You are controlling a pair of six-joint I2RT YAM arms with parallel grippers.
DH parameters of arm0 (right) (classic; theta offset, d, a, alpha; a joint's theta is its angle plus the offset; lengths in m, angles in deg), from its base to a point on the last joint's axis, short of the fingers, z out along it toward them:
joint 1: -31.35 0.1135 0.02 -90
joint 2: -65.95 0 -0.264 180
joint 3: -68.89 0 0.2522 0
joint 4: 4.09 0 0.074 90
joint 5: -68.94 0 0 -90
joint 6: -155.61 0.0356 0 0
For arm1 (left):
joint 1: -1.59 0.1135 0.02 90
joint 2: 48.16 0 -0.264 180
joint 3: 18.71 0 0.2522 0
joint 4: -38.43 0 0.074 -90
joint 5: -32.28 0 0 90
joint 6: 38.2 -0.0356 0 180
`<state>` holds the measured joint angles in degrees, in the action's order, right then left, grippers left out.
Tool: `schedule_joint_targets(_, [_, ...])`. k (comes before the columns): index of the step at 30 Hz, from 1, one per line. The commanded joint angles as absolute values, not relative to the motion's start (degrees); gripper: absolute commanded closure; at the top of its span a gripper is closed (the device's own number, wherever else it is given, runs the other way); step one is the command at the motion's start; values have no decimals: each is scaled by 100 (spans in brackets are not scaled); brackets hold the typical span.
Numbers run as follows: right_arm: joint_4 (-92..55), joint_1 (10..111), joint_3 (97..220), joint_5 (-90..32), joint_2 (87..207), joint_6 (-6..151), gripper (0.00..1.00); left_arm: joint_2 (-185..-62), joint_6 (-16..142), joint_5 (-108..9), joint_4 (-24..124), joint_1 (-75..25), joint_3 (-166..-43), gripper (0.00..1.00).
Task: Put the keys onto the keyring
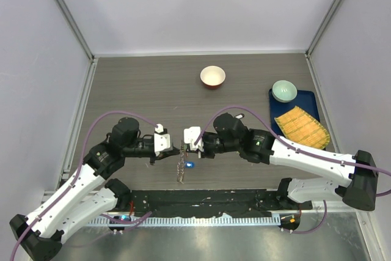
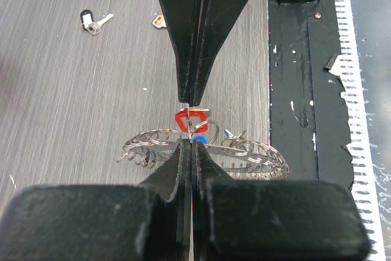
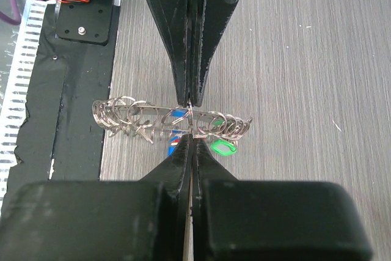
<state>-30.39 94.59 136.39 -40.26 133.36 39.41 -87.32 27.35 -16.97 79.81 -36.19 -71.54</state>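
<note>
The keyring (image 1: pixel 181 168) stands on edge between both arms, fringed with small silver rings (image 2: pixel 244 151) (image 3: pixel 131 114). My left gripper (image 2: pixel 189 142) (image 1: pixel 176 150) is shut on one small ring at its rim. Tip to tip with it, my right gripper (image 3: pixel 192 137) (image 1: pixel 187 148) is shut, apparently on the same small ring, with a red key (image 2: pixel 191 120) just beyond the two tips. A blue key (image 1: pixel 190 164) (image 3: pixel 175 114) and a green key (image 3: pixel 223 148) hang on the ring. Two loose keys lie on the table, one black-headed (image 2: pixel 91 21) and one yellow-headed (image 2: pixel 159 21).
A red-and-cream bowl (image 1: pixel 212 76) stands at the back centre. At the right, a blue tray (image 1: pixel 308 97) carries a mint bowl (image 1: pixel 284 90) and a yellow cloth (image 1: pixel 302 126). A black strip (image 1: pixel 201 203) runs along the near table edge.
</note>
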Motion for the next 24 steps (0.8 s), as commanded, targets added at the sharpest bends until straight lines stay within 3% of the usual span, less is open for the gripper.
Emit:
schedule_joint_targets(1, [-2857, 9436, 13706, -4127, 13336, 3915, 99, -8719, 2684, -1457, 7540, -3638, -7202, 100])
schedule_joint_targets(24, [-2804, 9419, 13723, -4145, 13353, 3959, 99, -8719, 2692, -1580, 7522, -3638, -7202, 100])
